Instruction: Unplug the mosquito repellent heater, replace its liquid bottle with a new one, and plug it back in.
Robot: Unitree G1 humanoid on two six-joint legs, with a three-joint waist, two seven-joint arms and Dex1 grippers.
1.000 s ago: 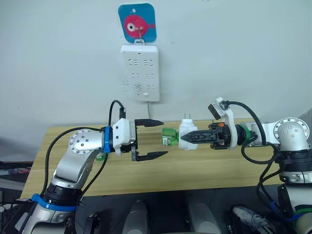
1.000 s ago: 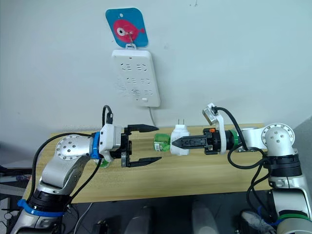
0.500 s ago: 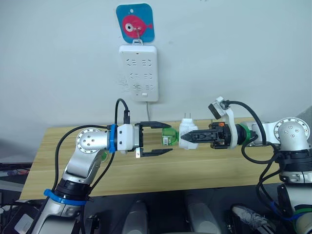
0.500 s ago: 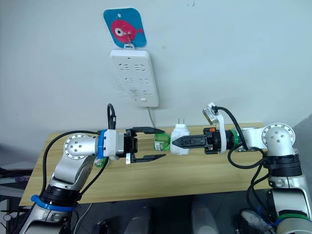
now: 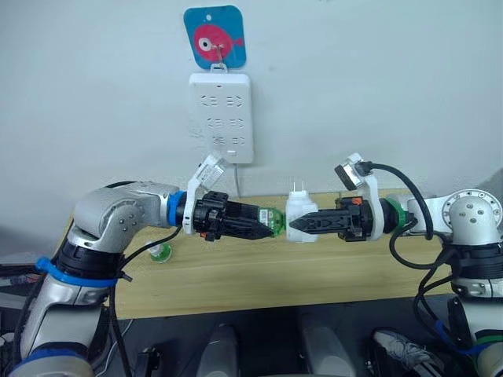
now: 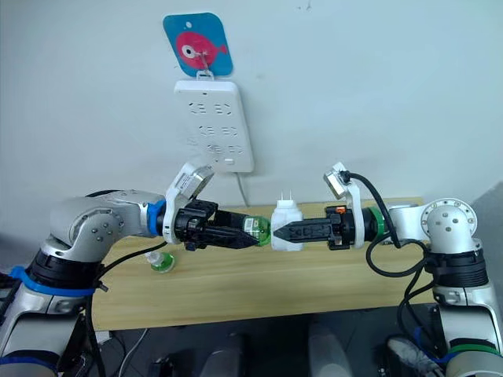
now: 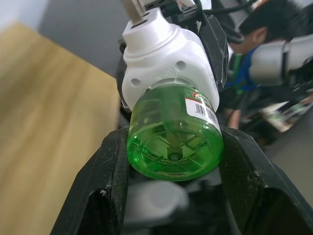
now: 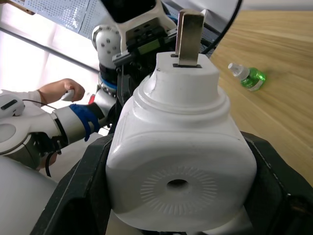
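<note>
The left gripper [image 5: 263, 224] has closed on the green bottle [image 7: 174, 139] (right gripper [image 5: 297, 225] clamps the heater [image 8: 181, 166]).

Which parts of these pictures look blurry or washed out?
Left wrist view: the green bottle is sharp, the table behind it soft. Right wrist view: the mosquito repellent heater is sharp; the area beside a person's hand is washed out. Left eye view: evenly lit.

We see open air around the wall strip [image 5: 221, 118]; table [image 5: 330, 271] bare except 1 spare bottle [image 5: 161, 253] standing near its left end
</note>
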